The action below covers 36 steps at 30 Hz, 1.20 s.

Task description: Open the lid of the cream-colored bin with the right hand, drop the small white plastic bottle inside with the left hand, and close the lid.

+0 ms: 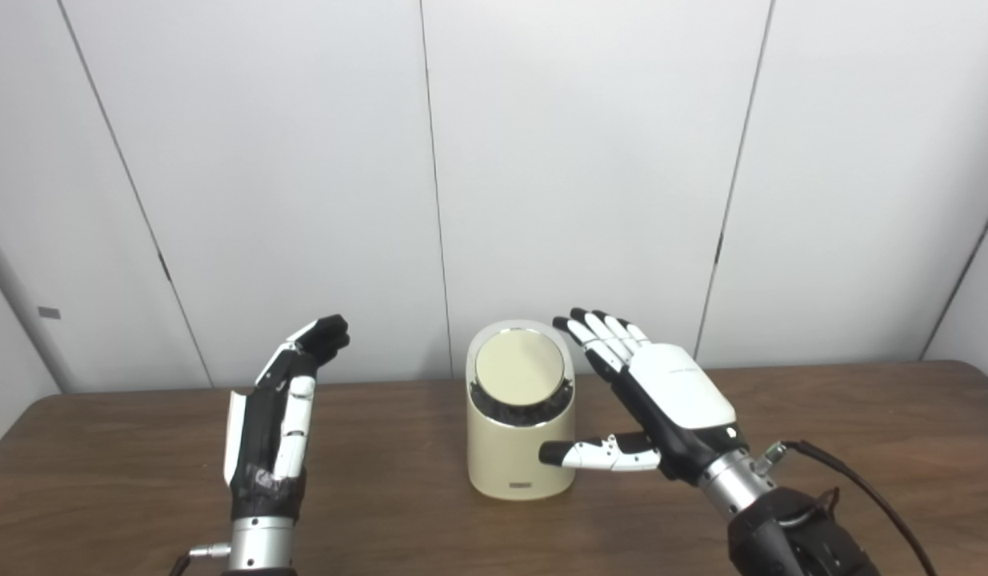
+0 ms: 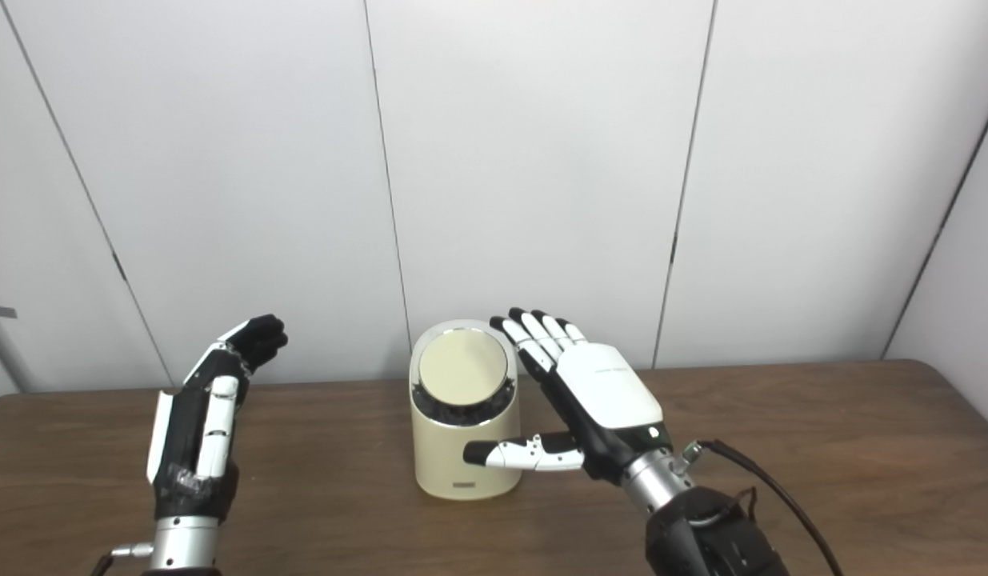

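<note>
Left eye view: a smooth, cream-colored bin [image 1: 519, 432], a rounded cylinder with a slanted top, stands on the dark wood-grain table [image 1: 862, 448], midway between its left and right edges and close to the far edge. Its round, flat lid [image 1: 519, 369] is shut, with a shiny rim around it and a dark gap beneath. The right hand [image 1: 662, 404], glossy white shell over black, is spread wide and holds nothing; its fingers [image 1: 602, 328] reach beside the bin's upper right, the thumb lying in front of the bin's wall. Whether it touches is unclear.

Right eye view: the left hand [image 2: 202, 416] stands upright, well apart from the bin toward the table's left edge, fingers curled loosely at the top, empty. No small white bottle shows.
</note>
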Motion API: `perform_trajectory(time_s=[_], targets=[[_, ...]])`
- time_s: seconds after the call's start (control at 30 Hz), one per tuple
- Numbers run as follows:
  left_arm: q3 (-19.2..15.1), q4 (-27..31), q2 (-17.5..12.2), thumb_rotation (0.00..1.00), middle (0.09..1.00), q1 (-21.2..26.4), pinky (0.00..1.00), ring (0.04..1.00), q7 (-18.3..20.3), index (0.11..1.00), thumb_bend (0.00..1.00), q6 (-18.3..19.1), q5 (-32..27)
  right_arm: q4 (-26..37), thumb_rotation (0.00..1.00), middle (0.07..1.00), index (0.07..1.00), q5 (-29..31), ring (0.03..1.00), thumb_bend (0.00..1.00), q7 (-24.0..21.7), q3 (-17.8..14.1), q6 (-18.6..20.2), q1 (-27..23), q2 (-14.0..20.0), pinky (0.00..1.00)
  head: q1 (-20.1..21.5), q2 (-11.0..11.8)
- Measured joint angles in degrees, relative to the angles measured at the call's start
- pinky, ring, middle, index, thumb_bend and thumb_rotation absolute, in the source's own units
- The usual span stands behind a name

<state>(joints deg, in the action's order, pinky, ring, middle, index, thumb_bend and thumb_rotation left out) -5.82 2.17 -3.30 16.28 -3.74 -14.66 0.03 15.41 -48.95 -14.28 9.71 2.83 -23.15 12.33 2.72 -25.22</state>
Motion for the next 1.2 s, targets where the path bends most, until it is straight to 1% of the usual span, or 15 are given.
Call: perform_trajectory(time_s=[0.13, 0.23, 0.27, 0.33, 0.4, 0.43, 0.53, 0.63, 0.73, 0.87, 0.9, 0.97, 1.07, 1.13, 1.2], targets=[[0.0, 0.0, 0.0, 0.87, 0.802, 0.0, 0.87, 0.797, 0.0, 0.776, 0.46, 0.0, 0.0, -2.6, 0.92, 1.000, 1.000, 2.5, 1.000, 0.74, 7.1, -1.7, -3.2, 1.5, -0.3, 0.99, -0.5, 0.5], [-0.1, 0.0, 0.0, 0.86, 0.801, 0.0, 0.86, 0.797, 0.0, 0.775, 0.46, -0.1, 0.0, -6.3, 0.94, 1.000, 1.000, 4.9, 1.000, 0.73, 14.4, -3.3, -7.7, 3.5, -0.4, 0.96, -0.5, 0.8], [0.0, -0.1, 0.0, 0.86, 0.803, 0.0, 0.86, 0.801, 0.0, 0.776, 0.45, -0.3, -0.1, -7.9, 0.95, 1.000, 1.000, 6.1, 1.000, 0.70, 16.8, -4.0, -9.4, 4.2, -0.4, 0.95, -0.5, 0.8], [0.0, -0.6, 0.0, 0.82, 0.811, 0.0, 0.84, 0.816, 0.2, 0.782, 0.40, -1.3, -0.6, -11.2, 0.97, 0.994, 0.990, 9.4, 0.989, 0.55, 20.8, -5.6, -13.3, 5.5, -0.4, 0.91, -0.5, 1.1], [0.0, -0.9, 0.0, 0.79, 0.820, 0.0, 0.82, 0.827, 0.4, 0.790, 0.36, -2.3, -1.0, -14.3, 0.96, 0.934, 0.917, 12.6, 0.932, 0.41, 24.7, -7.0, -17.6, 6.7, -0.5, 0.83, -0.5, 1.1], [0.0, -1.1, 0.0, 0.78, 0.821, 0.0, 0.82, 0.827, 0.4, 0.791, 0.35, -2.8, -1.2, -16.1, 0.95, 0.914, 0.892, 14.3, 0.913, 0.37, 26.7, -7.8, -20.1, 7.1, -0.7, 0.81, -0.5, 1.1], [0.0, -1.4, 0.0, 0.77, 0.828, 0.0, 0.80, 0.829, 0.5, 0.801, 0.29, -4.0, -1.2, -19.1, 0.84, 0.864, 0.840, 19.5, 0.862, 0.28, 29.9, -9.9, -23.8, 8.2, -1.8, 0.76, -0.7, 1.3], [0.1, -1.5, 0.0, 0.75, 0.838, -0.2, 0.79, 0.832, 0.7, 0.818, 0.26, -4.1, -1.1, -20.2, 0.66, 0.851, 0.811, 27.5, 0.843, 0.27, 30.2, -10.4, -26.2, 9.4, -2.5, 0.73, -1.2, 1.5], [0.5, -1.5, -0.1, 0.69, 0.836, -1.3, 0.77, 0.823, 1.5, 0.817, 0.24, -4.4, -1.4, -20.5, 0.49, 0.820, 0.792, 32.7, 0.798, 0.26, 30.5, -8.9, -27.3, 10.6, -1.9, 0.70, -1.3, 1.5], [0.8, -1.7, 0.0, 0.69, 0.829, -4.1, 0.75, 0.810, 1.7, 0.815, 0.20, -5.7, -0.4, -21.7, 0.43, 0.807, 0.784, 36.4, 0.787, 0.28, 31.3, -7.5, -27.6, 11.8, -1.3, 0.70, -1.1, 1.9], [0.8, -2.0, 0.0, 0.69, 0.824, -4.5, 0.75, 0.806, 1.6, 0.809, 0.19, -6.7, 0.5, -22.2, 0.42, 0.804, 0.782, 37.6, 0.785, 0.29, 31.2, -7.6, -27.6, 11.9, -1.3, 0.70, -1.2, 1.9], [0.8, -2.7, 0.0, 0.64, 0.805, -5.3, 0.73, 0.795, 0.4, 0.780, 0.20, -8.8, 2.9, -24.3, 0.32, 0.797, 0.776, 41.3, 0.773, 0.27, 30.2, -8.5, -27.7, 11.4, -1.5, 0.68, -1.3, 1.9], [0.8, -4.2, 0.1, 0.63, 0.779, -5.9, 0.71, 0.773, -2.2, 0.755, 0.21, -10.0, 5.1, -27.7, 0.10, 0.798, 0.782, 45.4, 0.779, 0.24, 29.8, -11.0, -27.8, 9.8, -2.1, 0.70, -1.1, 1.8], [1.1, -4.9, 0.1, 0.65, 0.781, -6.2, 0.71, 0.773, -3.1, 0.755, 0.21, -10.1, 5.7, -29.3, 0.12, 0.782, 0.764, 47.0, 0.765, 0.25, 29.1, -12.2, -27.9, 8.9, -2.2, 0.70, -0.7, 1.7], [1.6, -6.0, 0.0, 0.66, 0.782, -6.2, 0.71, 0.774, -3.8, 0.756, 0.21, -10.3, 5.8, -29.7, 0.18, 0.778, 0.754, 47.6, 0.762, 0.26, 28.5, -12.7, -27.9, 8.6, -2.3, 0.68, -0.4, 1.5]])
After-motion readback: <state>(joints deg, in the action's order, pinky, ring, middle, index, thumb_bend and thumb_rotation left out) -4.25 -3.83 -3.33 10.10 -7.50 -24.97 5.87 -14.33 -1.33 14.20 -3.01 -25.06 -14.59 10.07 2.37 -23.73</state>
